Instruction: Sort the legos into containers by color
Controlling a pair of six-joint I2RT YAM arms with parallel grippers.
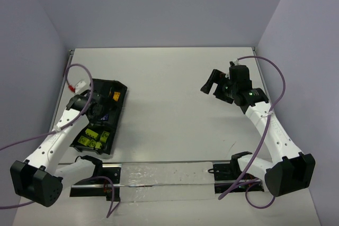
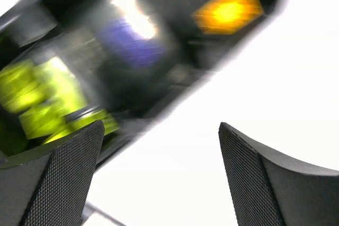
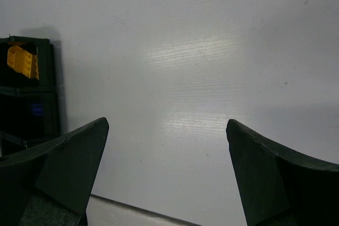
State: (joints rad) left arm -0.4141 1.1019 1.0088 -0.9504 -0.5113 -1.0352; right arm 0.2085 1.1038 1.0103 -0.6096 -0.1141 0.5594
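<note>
My left jaws hang spread wide, holding nothing, over the tray [image 1: 104, 84] at nine o'clock — right jaws likewise, at two.

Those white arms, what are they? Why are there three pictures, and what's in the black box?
They are two robot arms bolted to a table. The big picture looks down from above. The other two come from small cameras on each wrist, so you see that arm's own pincer: the left gripper and the right gripper. Both are open and hold nothing. The black tray has square pockets with toy bricks: green bricks, orange bricks and a blue brick.
</note>
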